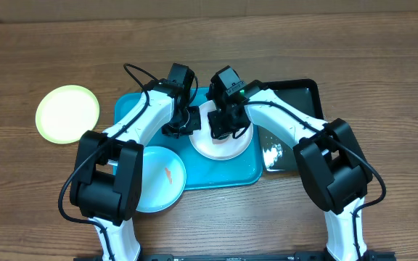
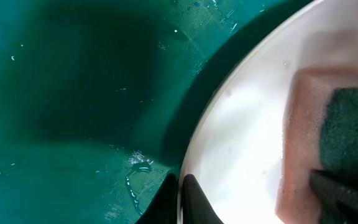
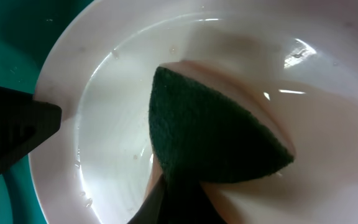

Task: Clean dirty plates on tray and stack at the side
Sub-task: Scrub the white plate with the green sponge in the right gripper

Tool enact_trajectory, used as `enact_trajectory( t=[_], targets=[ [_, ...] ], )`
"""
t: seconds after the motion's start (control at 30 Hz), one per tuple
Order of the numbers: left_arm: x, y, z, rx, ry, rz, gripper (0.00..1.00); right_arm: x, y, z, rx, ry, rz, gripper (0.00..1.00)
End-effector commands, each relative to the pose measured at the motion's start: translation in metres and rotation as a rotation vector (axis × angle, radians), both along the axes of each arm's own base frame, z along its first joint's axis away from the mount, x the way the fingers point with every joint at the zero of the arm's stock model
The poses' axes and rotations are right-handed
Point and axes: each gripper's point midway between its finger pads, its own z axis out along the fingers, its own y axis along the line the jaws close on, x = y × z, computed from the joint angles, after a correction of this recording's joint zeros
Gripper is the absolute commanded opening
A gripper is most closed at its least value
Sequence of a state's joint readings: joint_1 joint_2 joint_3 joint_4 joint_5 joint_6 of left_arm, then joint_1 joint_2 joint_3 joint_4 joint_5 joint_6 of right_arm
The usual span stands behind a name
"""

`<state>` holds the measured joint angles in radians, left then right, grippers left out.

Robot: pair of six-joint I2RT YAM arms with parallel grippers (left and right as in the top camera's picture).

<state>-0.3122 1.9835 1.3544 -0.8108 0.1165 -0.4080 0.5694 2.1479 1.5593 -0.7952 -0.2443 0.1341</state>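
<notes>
One white plate (image 1: 223, 150) on right half of tray (image 1: 216, 180), round, with no long axis. Lies straight under right gripper (image 3: 173, 208), clamped tight on green-faced sponge (image 3: 216, 137) pressed into it. Pinched at left rim by left gripper (image 2: 180, 199), closed on that edge. Shows no readable writing anywhere.

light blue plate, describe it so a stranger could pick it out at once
Start at the big turquoise tray mid-table. The light blue plate lies over the tray's near-left corner, partly under the left arm. It alone shows a small orange smear; the white plate sits on the tray's right half, the yellow-green plate off the tray on bare wood.
</notes>
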Motion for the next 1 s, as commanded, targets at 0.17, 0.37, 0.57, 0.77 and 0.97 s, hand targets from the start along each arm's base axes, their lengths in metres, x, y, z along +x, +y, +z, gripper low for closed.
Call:
enact_trajectory(
  t=[0.17, 0.37, 0.57, 0.77, 0.97],
  targets=[
    [0.005, -0.004, 0.002, -0.009, -0.016, -0.030, 0.04, 0.024, -0.034, -0.009, -0.038, -0.002, -0.086, 0.06],
    [0.005, -0.004, 0.002, -0.009, -0.016, -0.030, 0.04, 0.029, -0.053, -0.010, -0.050, 0.021, -0.128, 0.06],
    [0.005, -0.004, 0.002, -0.009, -0.016, -0.030, 0.04, 0.032, -0.055, -0.010, -0.048, 0.017, -0.135, 0.06],
    [0.005, -0.004, 0.002, -0.009, -0.016, -0.030, 0.04, 0.037, -0.052, -0.008, -0.024, 0.024, -0.213, 0.05],
    [0.005, -0.004, 0.002, -0.009, -0.016, -0.030, 0.04, 0.022, -0.025, -0.004, 0.044, 0.058, -0.155, 0.05]
  ],
)
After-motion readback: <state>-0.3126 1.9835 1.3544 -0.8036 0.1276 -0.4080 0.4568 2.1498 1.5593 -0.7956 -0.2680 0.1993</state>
